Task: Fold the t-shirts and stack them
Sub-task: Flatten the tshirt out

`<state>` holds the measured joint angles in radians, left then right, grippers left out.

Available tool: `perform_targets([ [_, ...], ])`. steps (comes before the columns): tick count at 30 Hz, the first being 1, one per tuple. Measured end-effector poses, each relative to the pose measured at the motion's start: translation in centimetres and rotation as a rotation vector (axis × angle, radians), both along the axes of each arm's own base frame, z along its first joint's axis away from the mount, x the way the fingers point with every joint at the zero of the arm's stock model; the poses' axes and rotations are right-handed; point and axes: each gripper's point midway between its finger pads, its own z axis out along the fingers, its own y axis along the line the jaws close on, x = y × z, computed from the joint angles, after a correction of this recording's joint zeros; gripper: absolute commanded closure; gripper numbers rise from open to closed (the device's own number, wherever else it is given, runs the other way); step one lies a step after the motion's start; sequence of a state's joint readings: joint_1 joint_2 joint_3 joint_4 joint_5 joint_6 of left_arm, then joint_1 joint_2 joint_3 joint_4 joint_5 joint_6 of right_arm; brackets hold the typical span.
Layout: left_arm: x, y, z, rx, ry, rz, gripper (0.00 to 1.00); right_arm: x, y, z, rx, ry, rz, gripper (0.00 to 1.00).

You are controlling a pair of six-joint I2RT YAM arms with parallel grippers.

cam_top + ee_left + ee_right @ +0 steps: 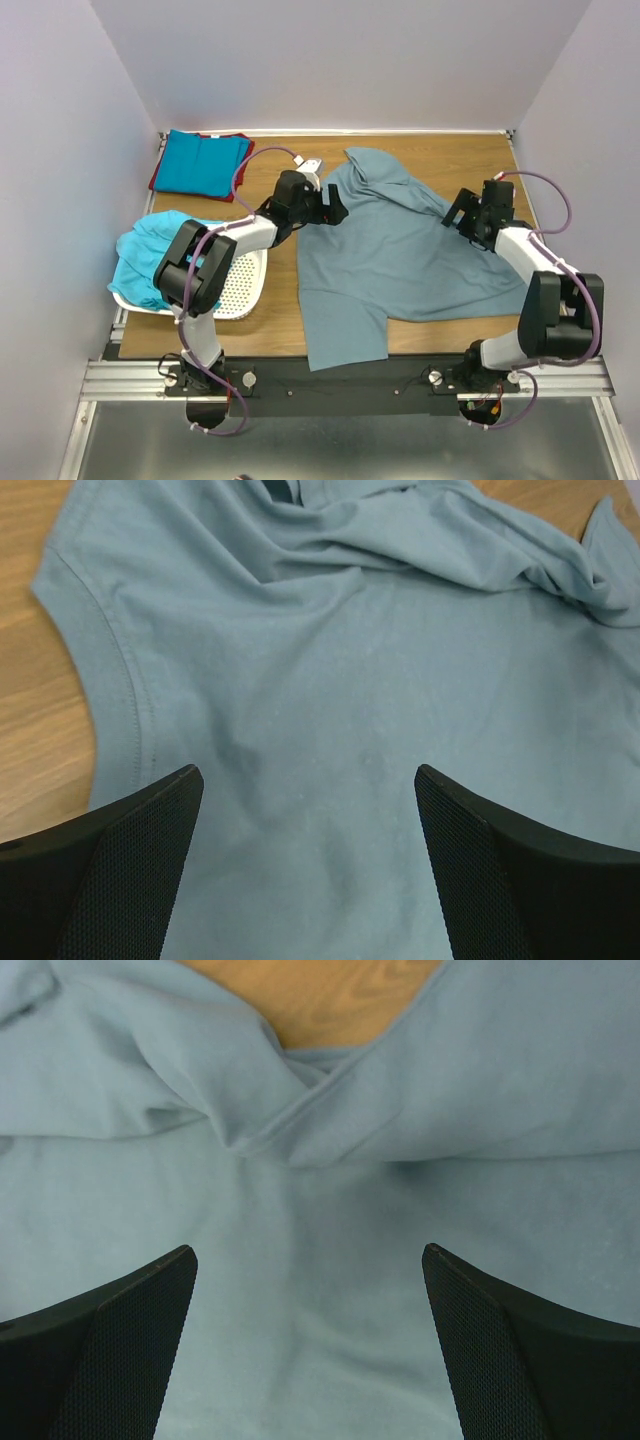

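Left gripper point(335, 207) wide open, empty, above left side of grey-blue t-shirt point(400, 260); right gripper point(462, 225) likewise at right side. Shirt spread on table point(282, 325), far part rumpled; grippers probably flanking for smoothing.

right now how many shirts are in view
4: a grey-blue shirt spread mid-table, a blue shirt folded far left, a red shirt showing under it, a turquoise shirt in the white basket. More may hide in the basket.
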<state>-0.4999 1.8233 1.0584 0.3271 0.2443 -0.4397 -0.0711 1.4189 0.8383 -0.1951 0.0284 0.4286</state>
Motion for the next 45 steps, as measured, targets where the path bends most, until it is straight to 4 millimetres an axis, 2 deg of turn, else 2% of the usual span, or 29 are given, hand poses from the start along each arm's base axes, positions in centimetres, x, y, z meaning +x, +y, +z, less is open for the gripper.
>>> perform_targets([
  [4,0.2,-0.6,-0.7,-0.017,0.031,-0.011,0.05,-0.3,0.1,-2.4,0.011,0.069,-0.003,0.00],
  [9,1.7,-1.4,-0.3,-0.070,0.051,-0.018,0.05,-0.1,0.2,-4.6,0.022,0.132,-0.011,0.00],
  [12,2.7,-1.0,-0.6,-0.089,0.068,-0.006,0.05,0.5,0.2,-5.7,0.026,0.163,-0.017,0.00],
  [16,3.7,-0.5,-1.0,-0.100,0.085,0.005,0.05,2.2,-0.1,-5.9,0.022,0.161,-0.027,0.00],
  [22,5.4,-1.1,-1.1,-0.114,0.086,-0.004,0.05,4.7,-0.5,-5.8,0.015,0.152,-0.038,0.00],
  [27,7.3,-1.2,-0.5,-0.121,0.072,0.003,0.05,7.9,-0.7,-5.7,0.011,0.132,-0.041,0.00],
  [33,8.9,-0.5,1.2,-0.106,0.039,0.029,0.05,10.1,-0.8,-5.5,0.013,0.120,-0.037,0.00],
  [37,8.2,-1.0,1.8,-0.093,0.024,0.026,0.05,10.6,-0.3,-5.2,0.016,0.118,-0.018,0.00],
  [40,6.7,-2.6,1.9,-0.089,0.025,-0.010,0.05,10.8,0.2,-4.8,0.016,0.110,-0.003,0.00],
  [45,3.9,-4.2,-0.6,-0.066,0.077,-0.055,0.05,9.9,0.7,-3.3,0.014,0.087,0.008,0.00],
])
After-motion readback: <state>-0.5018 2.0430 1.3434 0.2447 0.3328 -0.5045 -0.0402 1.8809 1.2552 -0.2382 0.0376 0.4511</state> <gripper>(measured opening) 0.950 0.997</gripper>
